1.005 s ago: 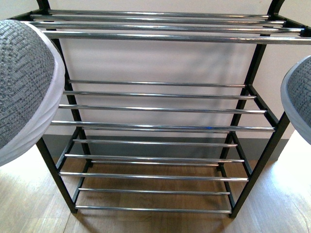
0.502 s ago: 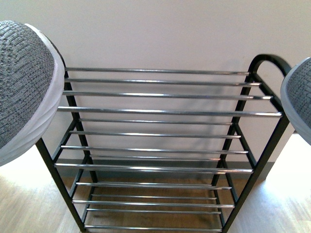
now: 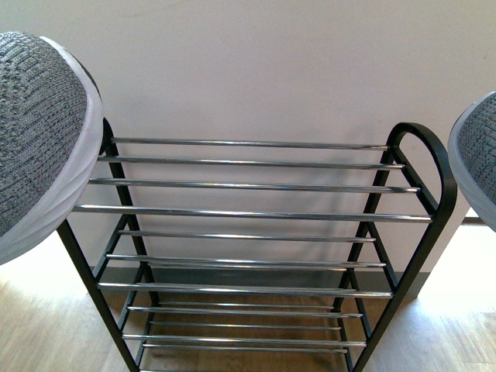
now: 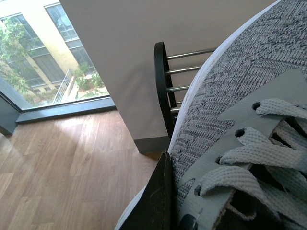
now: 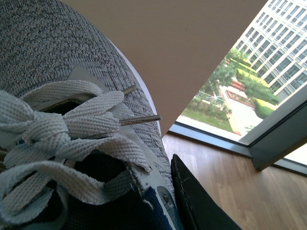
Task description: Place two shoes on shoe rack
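Comparing the front view over the last two seconds, the rack [image 3: 248, 211] now sits lower in frame. Two seconds ago its top shelf lay at the upper edge; now the whole top shelf and both rounded corners show against the wall [image 3: 256, 62]. The left shoe [image 3: 39, 132] and right shoe [image 3: 480, 155] keep the same places at the frame's edges throughout, so I judge that camera and arms have risen together and the rack has not moved. Each shoe hangs in the air, toe forward, nearer than the rack and out beyond its left and right ends. Neither touches a bar, and no shoe is on any shelf. The left gripper [image 4: 175, 215] shows one dark finger [image 4: 158, 201] pressed to the outside of its shoe beside the laces. Its mate is hidden, presumably inside the collar, so I judge the jaws clamped on the shoe's side wall. The right gripper [image 5: 168, 211] reads the same, with one finger [image 5: 196, 201] flat against its shoe. Height for the top shelf appears gained, but both placements are outstanding. Each shoe must yet travel forward and inward before lowering onto the bars.
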`<state>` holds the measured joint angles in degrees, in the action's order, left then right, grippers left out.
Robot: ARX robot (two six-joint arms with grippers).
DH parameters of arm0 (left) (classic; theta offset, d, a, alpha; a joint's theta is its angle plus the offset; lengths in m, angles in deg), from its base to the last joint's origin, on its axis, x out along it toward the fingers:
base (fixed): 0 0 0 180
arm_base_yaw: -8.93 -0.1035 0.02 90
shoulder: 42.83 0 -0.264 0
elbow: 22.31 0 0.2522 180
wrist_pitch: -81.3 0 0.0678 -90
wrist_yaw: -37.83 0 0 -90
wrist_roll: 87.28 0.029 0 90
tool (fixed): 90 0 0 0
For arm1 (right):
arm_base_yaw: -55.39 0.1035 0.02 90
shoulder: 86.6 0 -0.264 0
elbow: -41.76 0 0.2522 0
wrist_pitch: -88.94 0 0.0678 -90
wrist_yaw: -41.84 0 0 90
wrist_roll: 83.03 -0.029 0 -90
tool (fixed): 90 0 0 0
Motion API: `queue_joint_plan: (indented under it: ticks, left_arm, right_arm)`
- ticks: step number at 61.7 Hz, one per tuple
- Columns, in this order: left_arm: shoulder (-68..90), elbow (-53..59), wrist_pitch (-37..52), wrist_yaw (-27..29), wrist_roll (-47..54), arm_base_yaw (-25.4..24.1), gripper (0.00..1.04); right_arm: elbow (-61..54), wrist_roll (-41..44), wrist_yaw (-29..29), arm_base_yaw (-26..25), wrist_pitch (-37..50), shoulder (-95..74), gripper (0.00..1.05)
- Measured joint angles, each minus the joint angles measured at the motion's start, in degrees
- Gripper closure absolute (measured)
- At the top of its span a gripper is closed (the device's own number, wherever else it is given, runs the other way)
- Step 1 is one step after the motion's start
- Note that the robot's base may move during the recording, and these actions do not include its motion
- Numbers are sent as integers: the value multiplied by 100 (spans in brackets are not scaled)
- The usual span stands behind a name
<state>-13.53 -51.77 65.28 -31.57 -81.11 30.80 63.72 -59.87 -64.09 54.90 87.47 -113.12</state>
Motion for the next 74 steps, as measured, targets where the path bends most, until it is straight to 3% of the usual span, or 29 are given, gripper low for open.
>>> queue_joint_plan:
  ticks: [48, 56, 63, 74]
  left_arm:
    - [0, 0, 0, 15, 0, 0, 103]
    - [0, 0, 0, -2, 0, 0, 103]
    - [0, 0, 0, -2, 0, 0, 103]
    - [0, 0, 0, 2, 0, 0, 103]
  right_arm:
    - [0, -4, 24, 7, 0, 7, 103]
    - [26, -789, 1193, -247, -122, -61, 103]
    - [306, -1080, 1086, 205, -114, -424, 103]
    - [1436, -1349, 448, 1147, -17, -1416, 103]
